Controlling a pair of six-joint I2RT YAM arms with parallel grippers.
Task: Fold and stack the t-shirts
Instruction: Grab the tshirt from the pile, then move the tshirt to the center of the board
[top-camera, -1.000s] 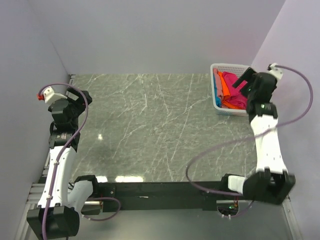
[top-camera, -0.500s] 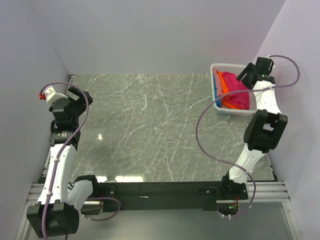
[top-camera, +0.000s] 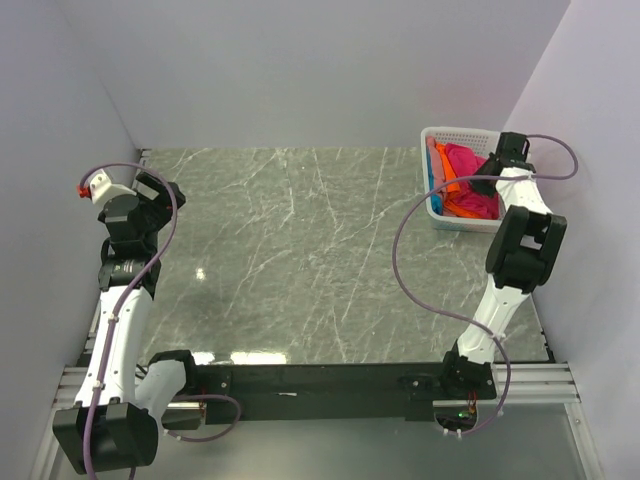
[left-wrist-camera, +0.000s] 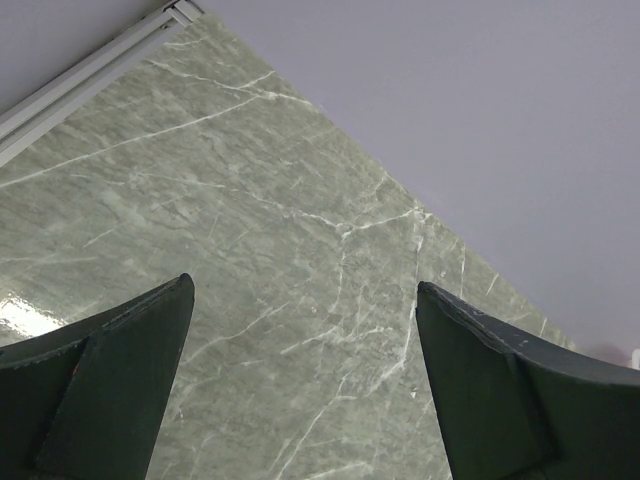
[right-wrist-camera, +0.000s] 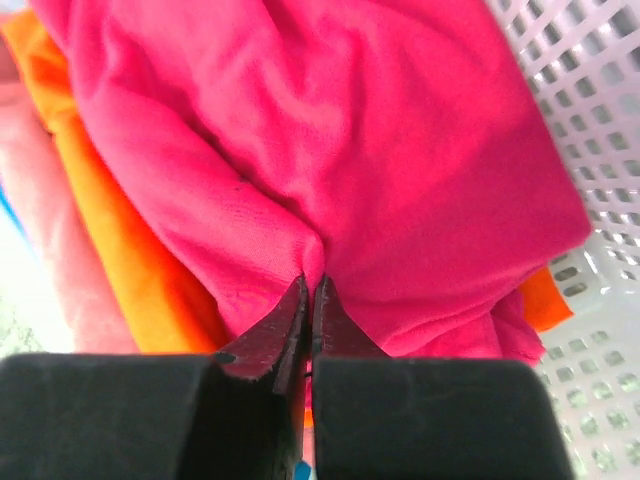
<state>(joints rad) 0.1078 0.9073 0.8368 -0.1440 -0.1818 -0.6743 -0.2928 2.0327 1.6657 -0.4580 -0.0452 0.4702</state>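
The t-shirts lie bunched in a white lattice basket (top-camera: 436, 208) at the table's far right. On top is the crimson-pink t-shirt (top-camera: 467, 163) (right-wrist-camera: 330, 150), with the orange one (top-camera: 448, 180) (right-wrist-camera: 130, 270) under it and a strip of blue-teal (top-camera: 431, 172) along the basket's left wall. My right gripper (top-camera: 484, 178) (right-wrist-camera: 311, 284) reaches into the basket and is shut, pinching a fold of the crimson-pink cloth between its tips. My left gripper (top-camera: 152, 190) (left-wrist-camera: 305, 290) hangs open over bare table at the far left, nothing between its fingers.
Grey marble tabletop (top-camera: 300, 250) spreads between the arms. Purple walls close in the back and both sides, with the right wall close behind the basket. A pale pink cloth (right-wrist-camera: 50, 240) shows beside the orange one in the right wrist view.
My right gripper has moved down into the basket and shut on the crimson-pink t-shirt. The left arm has barely moved.
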